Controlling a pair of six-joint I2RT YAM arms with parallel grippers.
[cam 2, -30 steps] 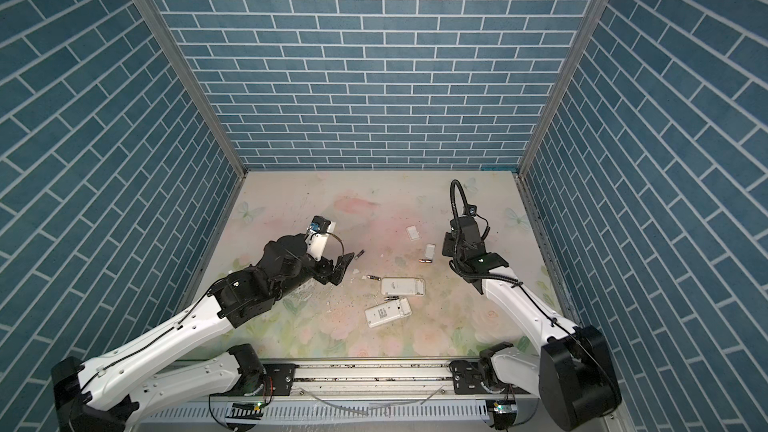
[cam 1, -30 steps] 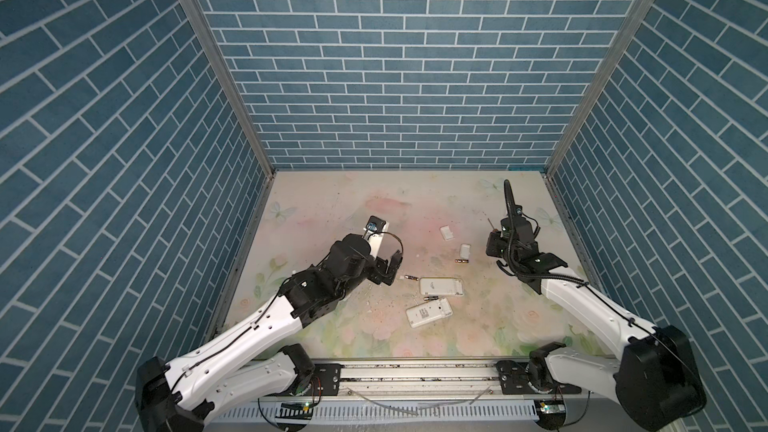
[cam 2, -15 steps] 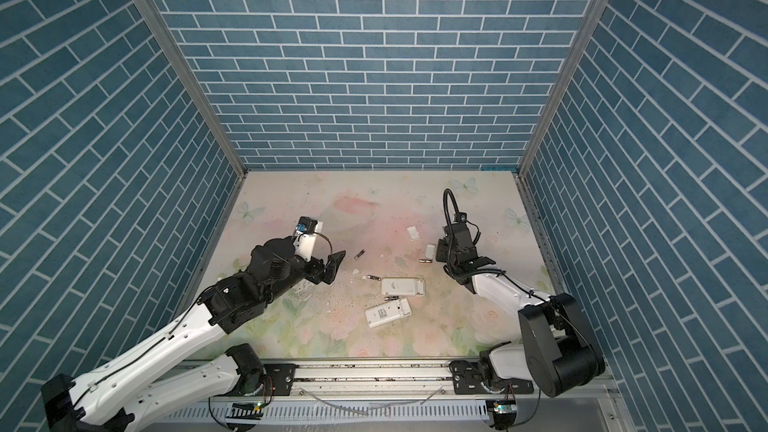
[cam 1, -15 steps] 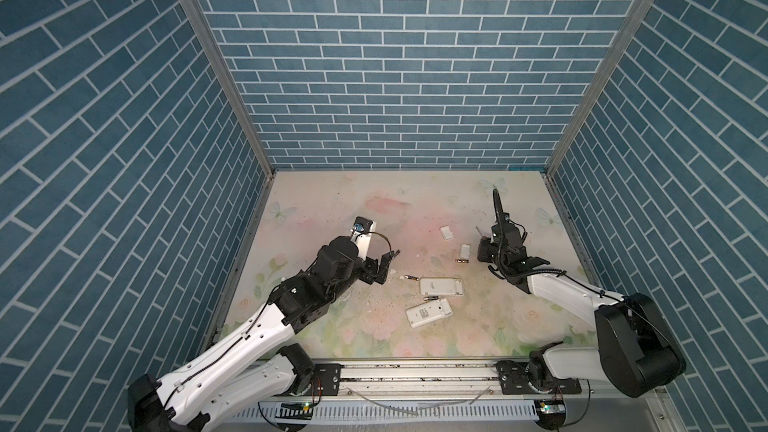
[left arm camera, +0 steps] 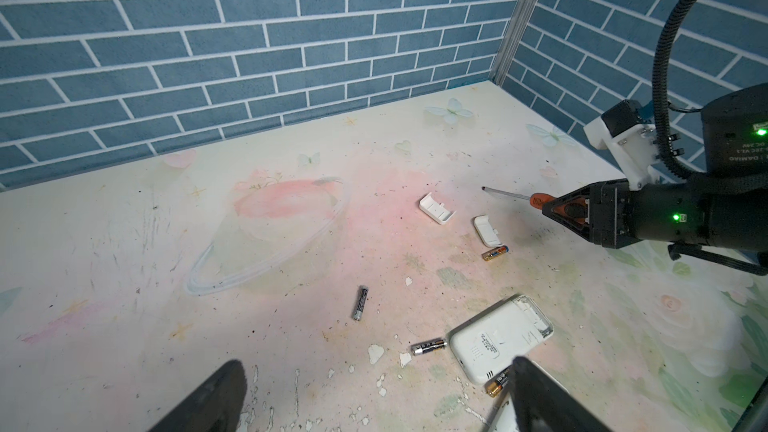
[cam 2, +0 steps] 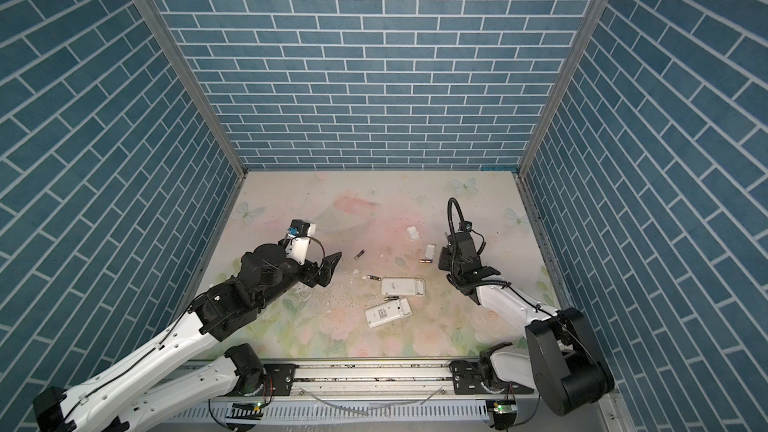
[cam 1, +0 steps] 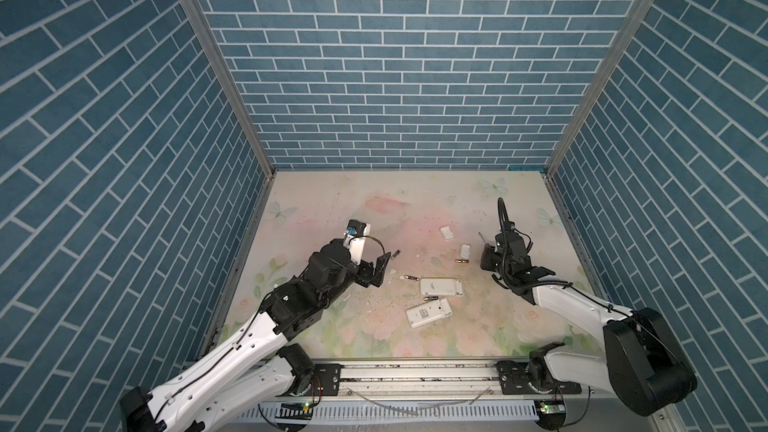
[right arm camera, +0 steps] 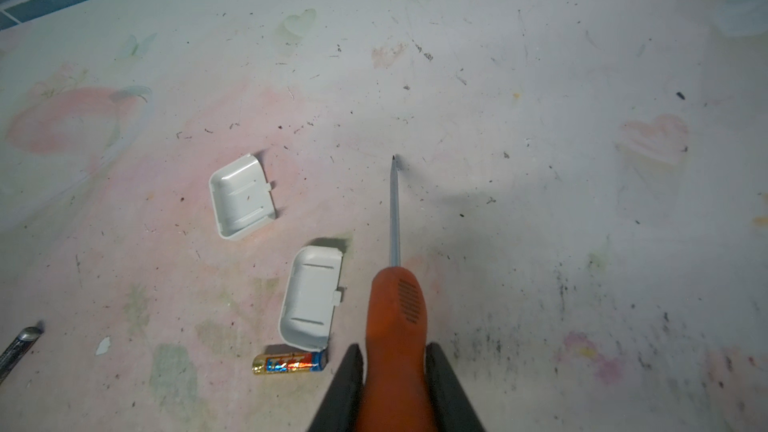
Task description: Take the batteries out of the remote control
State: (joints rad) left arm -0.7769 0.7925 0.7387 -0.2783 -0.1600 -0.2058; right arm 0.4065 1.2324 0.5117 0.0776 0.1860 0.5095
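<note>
Both top views look steeply down from high above the front edge, taking in the whole table. The left wrist view looks low across the table toward the right gripper. The right wrist view sits close, along the screwdriver; both wrist views share the white covers.

Two white covers lie on the floral tabletop, beside an orange-handled screwdriver.

Orange-handled screwdriver, white remotes and covers, pastel floral table, blue brick-patterned walls.
</note>
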